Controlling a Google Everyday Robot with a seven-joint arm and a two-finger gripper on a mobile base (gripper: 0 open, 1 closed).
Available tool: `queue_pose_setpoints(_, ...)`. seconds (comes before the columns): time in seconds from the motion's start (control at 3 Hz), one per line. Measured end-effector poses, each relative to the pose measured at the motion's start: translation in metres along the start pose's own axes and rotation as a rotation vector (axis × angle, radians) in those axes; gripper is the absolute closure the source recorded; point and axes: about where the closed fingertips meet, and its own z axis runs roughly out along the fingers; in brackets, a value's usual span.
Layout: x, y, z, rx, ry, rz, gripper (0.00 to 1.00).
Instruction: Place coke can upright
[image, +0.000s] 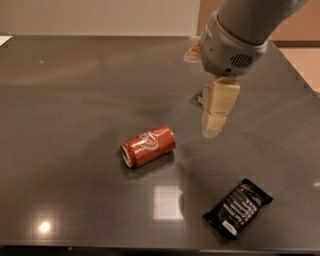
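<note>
Currently, in the camera view, the coke can (148, 145) lies on its side just left of the frame's centre on the dark table (75, 100), its silver end turned toward the lower left. The gripper (214, 126) hangs in the upper right, to the right of the can and apart from it; it is open. A black packet (238, 207) lies flat in the lower right.

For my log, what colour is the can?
Coke can: red, white script, in camera view; gripper hovers right of it.
</note>
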Motion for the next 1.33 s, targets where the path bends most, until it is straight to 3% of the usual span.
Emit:
queue_pose_setpoints(0.33,-0.015,-0.001,0.016,-0.017,-0.005,-0.042,0.0)
queue_pose_setpoints(1.33,-0.069,0.029,0.086,-0.116,0.021,-0.197,0.0)
